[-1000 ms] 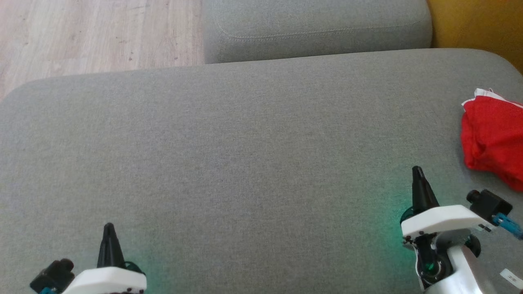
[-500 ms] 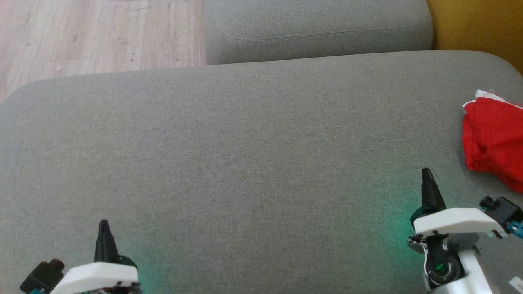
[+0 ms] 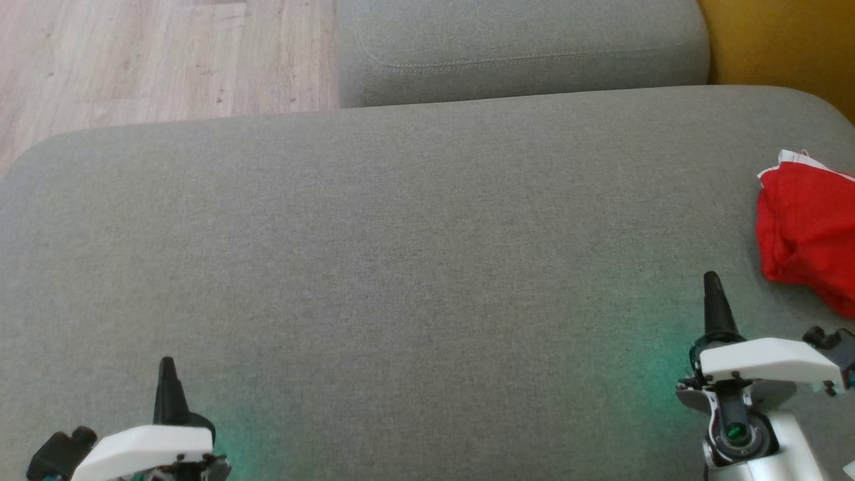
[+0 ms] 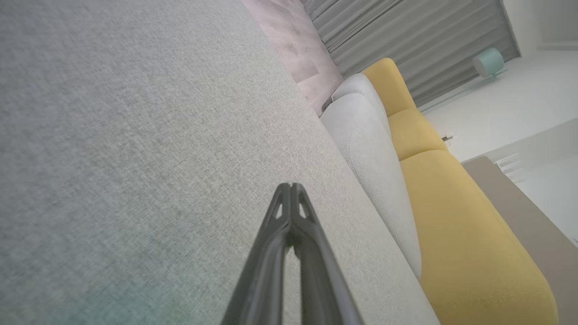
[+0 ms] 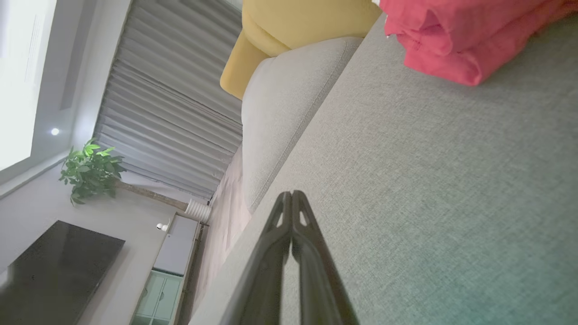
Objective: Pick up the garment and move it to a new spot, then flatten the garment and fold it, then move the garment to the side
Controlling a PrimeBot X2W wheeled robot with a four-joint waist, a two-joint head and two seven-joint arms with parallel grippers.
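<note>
Right claw has slid sideways, closer to the crumpled red fabric garment; left claw has barely shifted. Both claws have their fingers pressed together, tips meeting, nothing pinched, over the wide grey woven-fabric sofa cushion. Garment lies bunched on the cushion, ahead and right of the right claw, near but apart, white edge at its far side; well apart from the left claw.

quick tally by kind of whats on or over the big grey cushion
red garment: 1
grippers, both shut: 2 (left gripper, right gripper)
total: 3
</note>
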